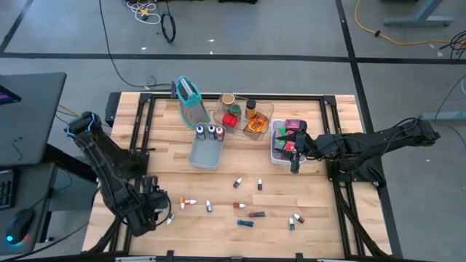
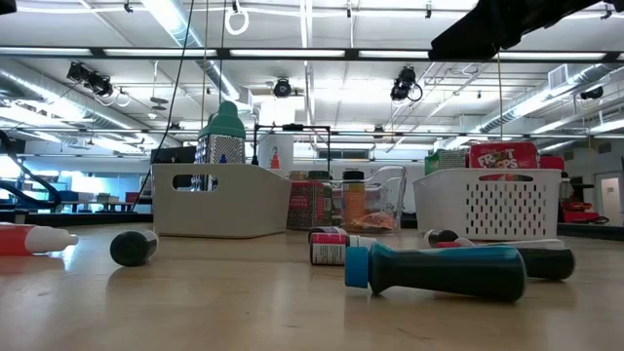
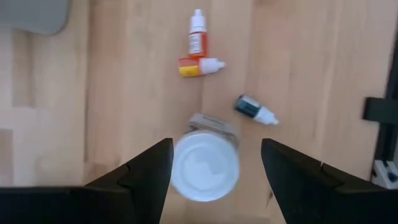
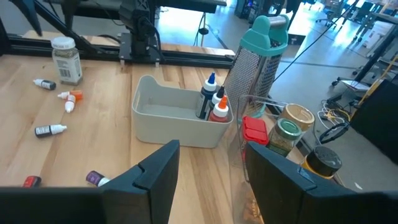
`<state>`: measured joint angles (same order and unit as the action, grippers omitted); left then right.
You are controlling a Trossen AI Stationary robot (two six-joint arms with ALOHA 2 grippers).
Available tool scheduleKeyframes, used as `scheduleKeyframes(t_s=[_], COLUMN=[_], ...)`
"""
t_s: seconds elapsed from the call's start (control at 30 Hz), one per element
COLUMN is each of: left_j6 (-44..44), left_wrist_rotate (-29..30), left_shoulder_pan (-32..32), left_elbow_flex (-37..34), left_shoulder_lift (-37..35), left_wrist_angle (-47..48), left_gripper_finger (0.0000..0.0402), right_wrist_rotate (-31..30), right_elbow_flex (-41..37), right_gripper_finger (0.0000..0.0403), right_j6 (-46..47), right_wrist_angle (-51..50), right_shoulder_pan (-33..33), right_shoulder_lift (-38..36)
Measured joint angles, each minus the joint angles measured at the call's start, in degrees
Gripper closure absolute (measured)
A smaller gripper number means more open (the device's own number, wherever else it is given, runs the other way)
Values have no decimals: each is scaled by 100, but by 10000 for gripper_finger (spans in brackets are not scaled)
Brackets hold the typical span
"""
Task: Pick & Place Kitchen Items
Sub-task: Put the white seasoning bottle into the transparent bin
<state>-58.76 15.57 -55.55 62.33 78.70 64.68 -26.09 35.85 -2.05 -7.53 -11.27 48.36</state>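
My left gripper (image 3: 214,168) is open near the table's near-left corner and points down over an upright jar with a white lid (image 3: 205,165); one finger stands on either side of the lid. The same jar (image 4: 66,59) stands on its base on the wood. Small vials (image 3: 198,38) (image 3: 254,111) lie on their sides just beyond it, and more vials (image 1: 247,211) are scattered along the near side. My right gripper (image 4: 208,177) is open and empty, hovering at the white basket (image 1: 280,149) that holds red and pink packets.
A grey tray (image 1: 206,151) with three bottles (image 4: 213,102) sits mid-table, and the teal-rimmed grater (image 4: 258,53) stands behind it. A clear tray with jars (image 1: 244,113) is at the far side. In the low view, a teal vial (image 2: 439,271) lies close to the camera.
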Motion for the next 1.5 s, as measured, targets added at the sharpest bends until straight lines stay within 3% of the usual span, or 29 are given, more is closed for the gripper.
scheduleKeyframes(t_s=[0.23, 0.53, 0.8, 1.03, 1.23, 1.5], left_j6=[240, 485, 235, 647, 345, -499], left_wrist_rotate=[-211, 181, -108, 417, 8, 220], left_shoulder_pan=[-37, -24, -39, -48, -54, -52], left_elbow_flex=[-81, -264, -238, 166, 280, 280], left_shoulder_lift=[199, 198, 205, 205, 202, 202], left_wrist_angle=[-113, 53, -8, 44, 43, 27], left_gripper_finger=[148, 148, 148, 147, 147, 147], right_wrist_rotate=[4, 4, 3, 4, 3, 2], right_elbow_flex=[-2, -2, -2, -2, -2, -2], right_gripper_finger=[209, 209, 209, 209, 209, 209], right_j6=[-2, -2, -2, -4, -8, -8], right_wrist_angle=[-4, -6, -8, -8, -8, -10], right_shoulder_pan=[0, 0, -1, 0, 0, -1], right_shoulder_lift=[0, 0, 0, 0, 0, 0])
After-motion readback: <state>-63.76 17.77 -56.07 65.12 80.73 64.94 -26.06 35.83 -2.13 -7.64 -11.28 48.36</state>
